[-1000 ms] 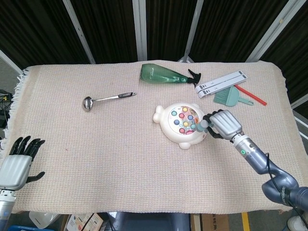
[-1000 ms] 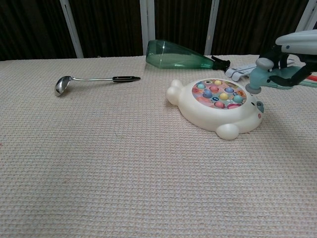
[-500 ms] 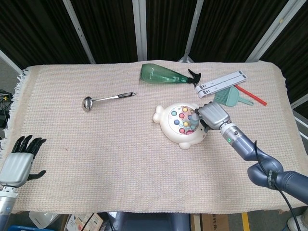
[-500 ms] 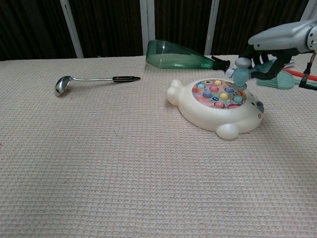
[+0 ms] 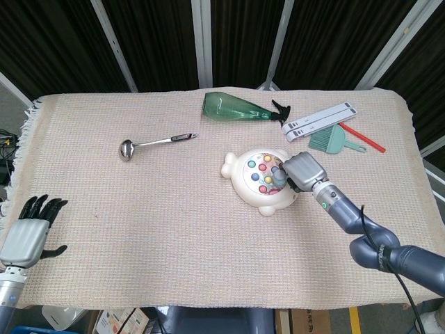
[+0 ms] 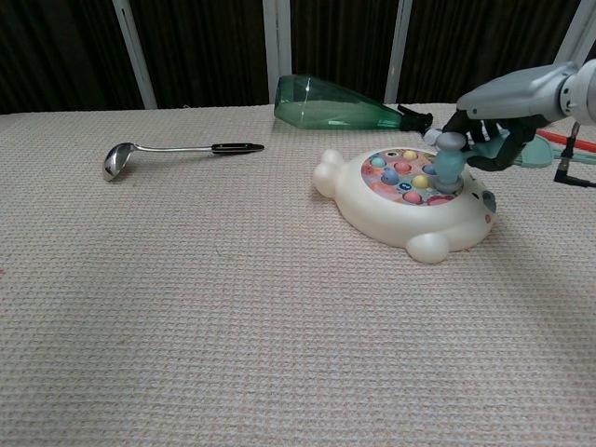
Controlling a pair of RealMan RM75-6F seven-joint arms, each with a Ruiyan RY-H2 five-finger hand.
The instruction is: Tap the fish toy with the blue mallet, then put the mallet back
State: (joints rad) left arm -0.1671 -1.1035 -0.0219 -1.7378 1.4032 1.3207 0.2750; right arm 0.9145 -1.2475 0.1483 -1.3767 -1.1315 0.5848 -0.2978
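The cream fish toy point(image 5: 256, 183) point(image 6: 391, 212) with coloured buttons lies right of the table's centre. My right hand point(image 5: 304, 171) point(image 6: 507, 102) holds the blue mallet point(image 5: 279, 177) point(image 6: 449, 160) by its handle. The mallet's head rests on the toy's button face at its right side. My left hand point(image 5: 28, 233) hovers over the near left table corner, fingers spread and holding nothing; the chest view does not show it.
A green spray bottle point(image 5: 240, 108) point(image 6: 340, 104) lies on its side behind the toy. A metal ladle point(image 5: 149, 144) point(image 6: 160, 151) lies to the left. At the back right are a white bar point(image 5: 320, 121), a teal dustpan point(image 5: 332, 140) and a red stick point(image 5: 364, 138).
My right hand has swung left and down, bringing the mallet head from beside the toy's right edge onto its button face. The left hand has barely shifted.
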